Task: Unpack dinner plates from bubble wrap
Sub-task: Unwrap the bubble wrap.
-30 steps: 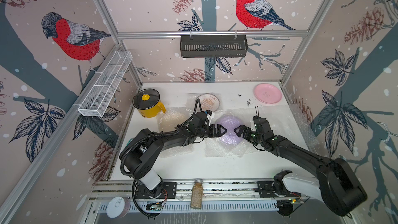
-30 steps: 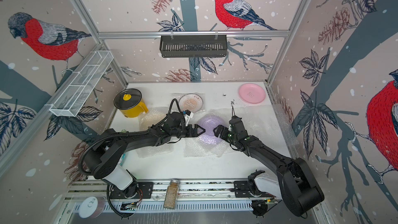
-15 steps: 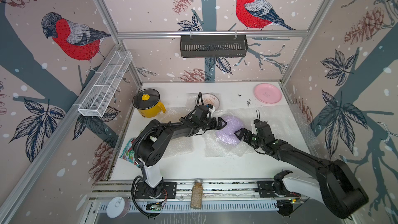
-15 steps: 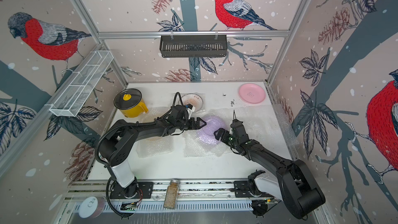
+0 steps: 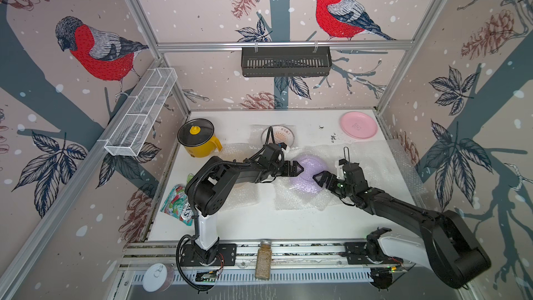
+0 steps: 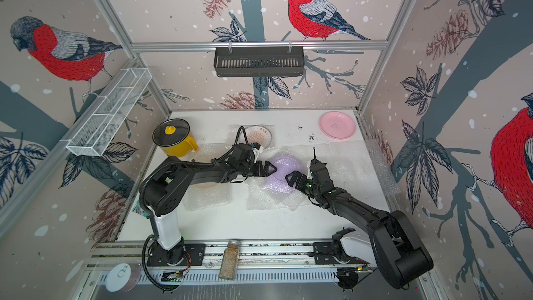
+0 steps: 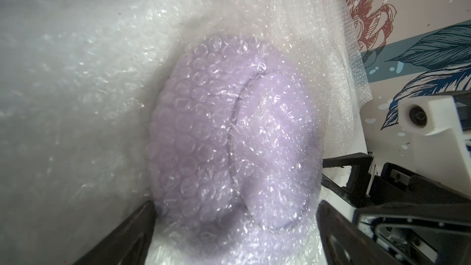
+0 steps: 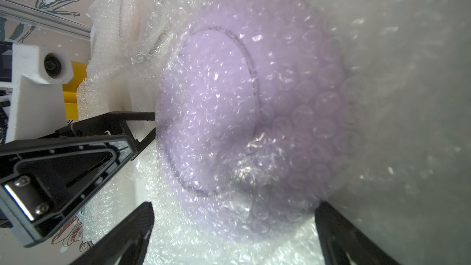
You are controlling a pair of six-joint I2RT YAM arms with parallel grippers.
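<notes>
The lilac dinner plate (image 5: 310, 168) (image 6: 284, 168) lies mid-table inside clear bubble wrap (image 5: 300, 200). My left gripper (image 5: 298, 167) is open at the plate's left edge and holds nothing. My right gripper (image 5: 318, 177) is open at its right front edge and also holds nothing. Each wrist view shows the wrapped lilac plate (image 7: 229, 136) (image 8: 229, 110) just beyond the open gripper (image 7: 234, 225) (image 8: 233, 225). A bare pink plate (image 5: 358, 125) sits at the back right. The sunburst plate (image 5: 278, 135) lies at the back middle on wrap. A cream plate (image 6: 206, 186) lies wrapped under the left arm.
A yellow pot with a black lid (image 5: 199, 142) stands at the back left. A snack bag (image 5: 178, 203) lies by the left wall. Loose bubble wrap (image 5: 383, 163) spreads toward the right wall. A spice jar (image 5: 264, 259) and a white tin lid (image 5: 155, 277) sit on the front rail.
The left gripper has shifted a little to the right, up to the wrapped lilac plate's left edge, and its elbow has drawn in. The right gripper has barely moved. Both stayed open.
</notes>
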